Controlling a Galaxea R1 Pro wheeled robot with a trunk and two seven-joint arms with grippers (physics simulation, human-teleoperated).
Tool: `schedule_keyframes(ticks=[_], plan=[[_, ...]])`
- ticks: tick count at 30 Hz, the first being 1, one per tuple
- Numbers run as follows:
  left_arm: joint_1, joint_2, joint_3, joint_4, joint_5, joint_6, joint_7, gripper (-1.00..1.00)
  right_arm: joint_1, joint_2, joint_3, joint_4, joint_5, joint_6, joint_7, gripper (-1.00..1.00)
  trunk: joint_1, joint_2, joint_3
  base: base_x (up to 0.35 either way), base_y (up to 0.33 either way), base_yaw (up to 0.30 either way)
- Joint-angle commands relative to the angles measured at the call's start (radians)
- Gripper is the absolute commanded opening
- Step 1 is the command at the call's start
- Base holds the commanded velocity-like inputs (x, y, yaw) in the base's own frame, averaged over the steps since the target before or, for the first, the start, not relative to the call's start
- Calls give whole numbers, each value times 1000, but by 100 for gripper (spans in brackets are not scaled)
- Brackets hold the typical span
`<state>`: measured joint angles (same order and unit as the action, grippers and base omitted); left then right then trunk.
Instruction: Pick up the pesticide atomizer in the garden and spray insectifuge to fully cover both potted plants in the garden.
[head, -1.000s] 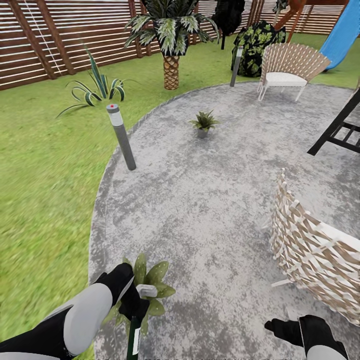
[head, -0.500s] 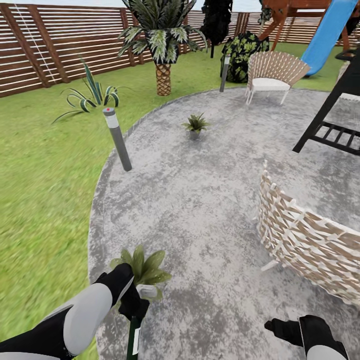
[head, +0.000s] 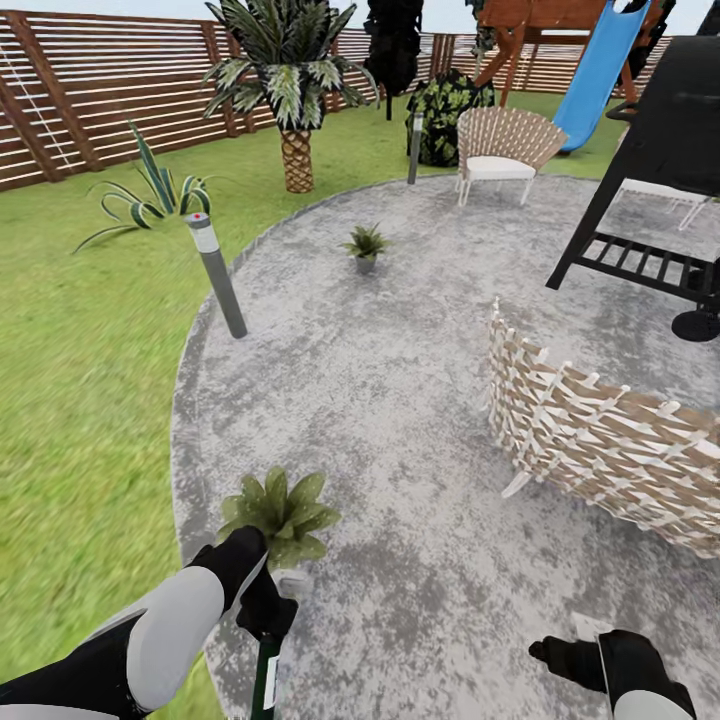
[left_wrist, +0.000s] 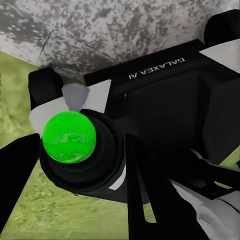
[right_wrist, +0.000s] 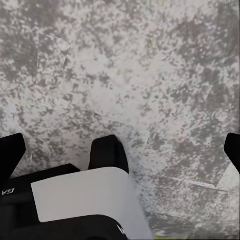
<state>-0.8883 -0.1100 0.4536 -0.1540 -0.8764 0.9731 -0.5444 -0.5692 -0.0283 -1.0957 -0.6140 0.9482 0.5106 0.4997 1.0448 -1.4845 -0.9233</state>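
Left claw (head: 268, 612) pinches the atomizer (head: 266, 672) low in the head view, its dark green body running off the bottom edge and the nozzle mostly hidden behind the claw. The near plant (head: 278, 508) sits just beyond on the patio (head: 400, 400), its pot hidden; the far plant (head: 365, 245) shows a grey pot. Right claw (head: 560, 655) is cut off, dark; I cannot tell its state. Its wrist view shows fingers (right_wrist: 11, 155) apart over stone.

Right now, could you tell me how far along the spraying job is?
Pickup looks done: the left gripper holds the pesticide atomizer, right by the near potted plant. No spray is visible, so whether that plant is covered cannot be told. The far potted plant across the patio remains to be reached.
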Motion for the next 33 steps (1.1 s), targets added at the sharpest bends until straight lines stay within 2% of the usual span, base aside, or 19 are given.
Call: schedule_keyframes(ticks=[1, 7, 11, 15, 17, 21, 23, 29, 33], plan=[[0, 0, 6, -2, -11, 4, -8, -100, -1, 1, -6, -2, 11, -2, 9, 100, -1, 0, 1, -325, 149, -171], [0, 5, 5, -2, -15, -3, -7, -100, -1, 1, -7, -3, 8, -11, 8, 100, -1, 0, 5, -310, 171, -120], [0, 32, 5, -1, -15, -52, -6, -100, -1, 1, -5, -3, 7, -12, 7, 100, -1, 0, 6, -301, 179, -10], [0, 35, 2, -1, -19, -78, -6, -100, -1, 2, -6, -3, 7, -13, 7, 100, -1, 0, 6, -300, 179, -1], [0, 35, 2, 0, -19, -126, -6, -100, -1, 2, -6, -3, 7, -14, 8, 100, -1, 0, 6, -300, 179, 0], [0, 35, 2, 2, -19, -164, -6, -100, -1, 1, -7, -3, 6, -14, 8, 100, -1, 0, 6, -300, 179, 0], [0, 36, 2, 3, -19, -215, -6, -100, -1, 1, -7, -3, 6, -15, 8, 100, -1, 0, 6, -300, 179, 0], [0, 35, 2, 2, -21, -260, -6, -100, -1, 1, -7, -2, 6, -15, 8, 100, -1, 0, 6, -300, 179, 0], [0, 37, 2, 2, -21, -322, -6, -100, -1, 1, -7, -1, 5, -15, 8, 100, -1, 0, 6, -299, 179, 0]])
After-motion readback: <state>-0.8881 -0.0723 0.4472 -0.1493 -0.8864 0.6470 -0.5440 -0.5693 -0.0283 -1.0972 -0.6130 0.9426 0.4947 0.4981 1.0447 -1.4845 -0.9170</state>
